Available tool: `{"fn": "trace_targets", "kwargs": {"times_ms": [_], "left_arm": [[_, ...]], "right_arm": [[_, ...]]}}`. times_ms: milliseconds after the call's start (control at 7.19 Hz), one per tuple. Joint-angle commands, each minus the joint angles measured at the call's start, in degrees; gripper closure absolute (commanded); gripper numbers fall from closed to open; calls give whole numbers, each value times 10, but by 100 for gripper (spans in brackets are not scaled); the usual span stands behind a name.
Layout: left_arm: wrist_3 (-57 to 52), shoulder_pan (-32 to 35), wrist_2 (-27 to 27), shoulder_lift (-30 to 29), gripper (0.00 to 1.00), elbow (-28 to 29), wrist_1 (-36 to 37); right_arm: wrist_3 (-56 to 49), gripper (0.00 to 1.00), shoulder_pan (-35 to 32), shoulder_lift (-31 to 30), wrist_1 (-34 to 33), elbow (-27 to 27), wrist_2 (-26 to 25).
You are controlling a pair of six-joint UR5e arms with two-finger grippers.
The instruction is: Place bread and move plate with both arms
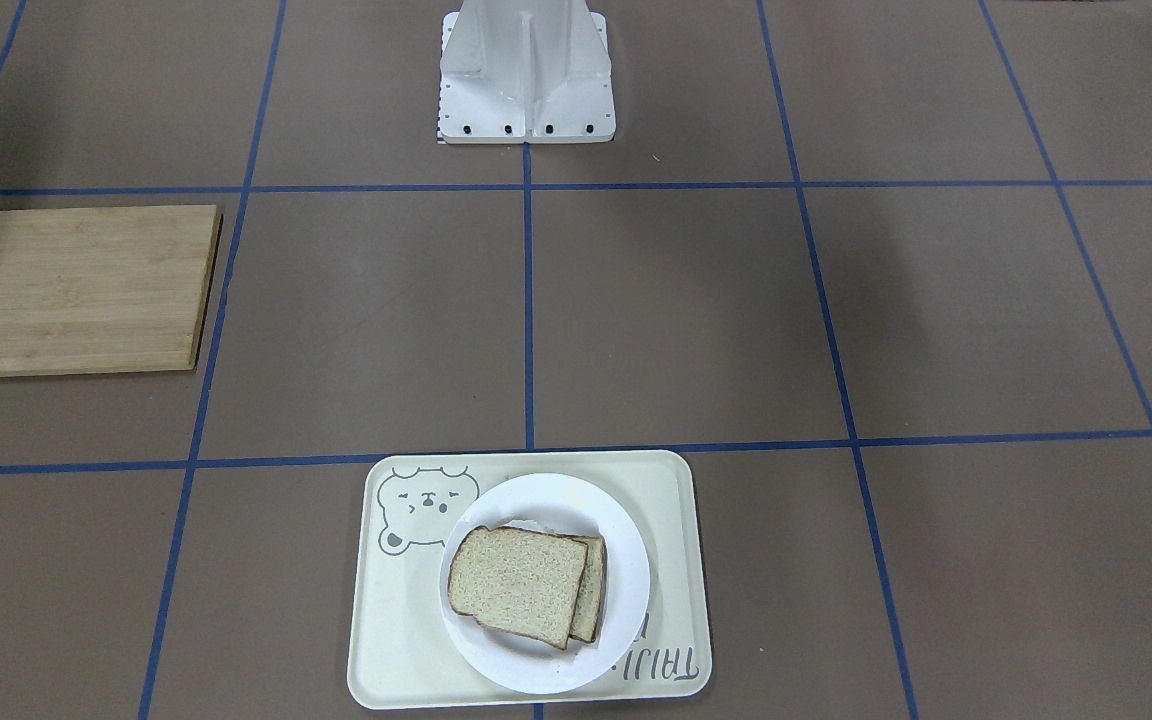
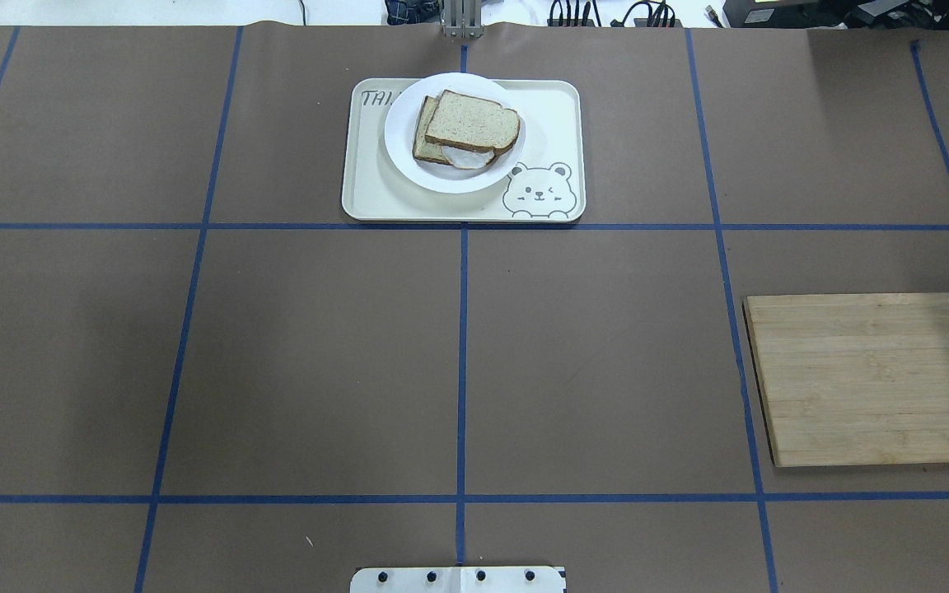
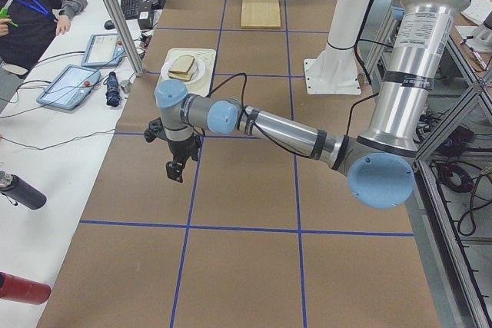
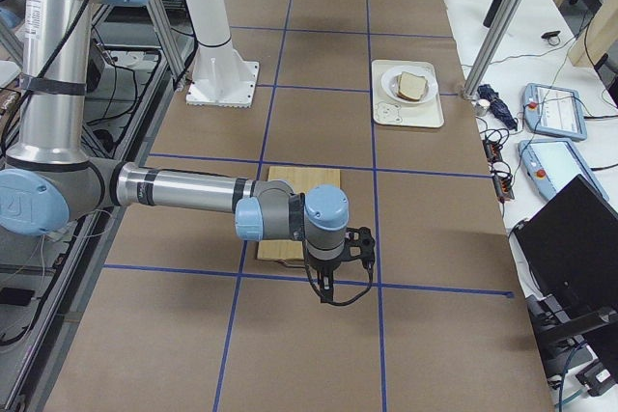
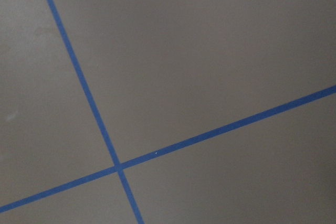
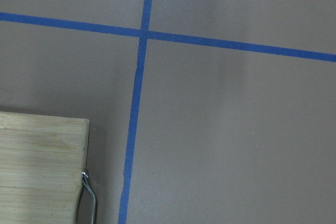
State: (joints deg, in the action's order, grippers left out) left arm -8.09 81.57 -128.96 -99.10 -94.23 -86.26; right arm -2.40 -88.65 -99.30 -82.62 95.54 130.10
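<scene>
The plain bread lies on top of a second slice with egg white showing under it. Both rest on the round white plate, which sits on the cream bear tray at the table's far middle. My left gripper hangs over bare table, well off to the tray's side. My right gripper hangs by the wooden board's end. Neither holds anything that I can see. Both are open.
A wooden cutting board lies on the robot's right side. A thin metal handle lies at its edge. The white robot base stands at the table's near middle. Blue tape lines grid the brown table.
</scene>
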Motion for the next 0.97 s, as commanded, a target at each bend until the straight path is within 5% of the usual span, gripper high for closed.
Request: {"fn": "trace_targets", "kwargs": {"times_ms": [0, 278, 835], "left_arm": [[-31, 60, -72, 98, 2, 4, -28], [-27, 110, -93, 150, 2, -14, -47], [-29, 112, -86, 160, 2, -17, -47]], "right_arm": [[-1, 0, 0, 0, 0, 0, 1], [-1, 0, 0, 9, -6, 2, 8], [4, 0, 1, 30, -9, 0, 7]]}}
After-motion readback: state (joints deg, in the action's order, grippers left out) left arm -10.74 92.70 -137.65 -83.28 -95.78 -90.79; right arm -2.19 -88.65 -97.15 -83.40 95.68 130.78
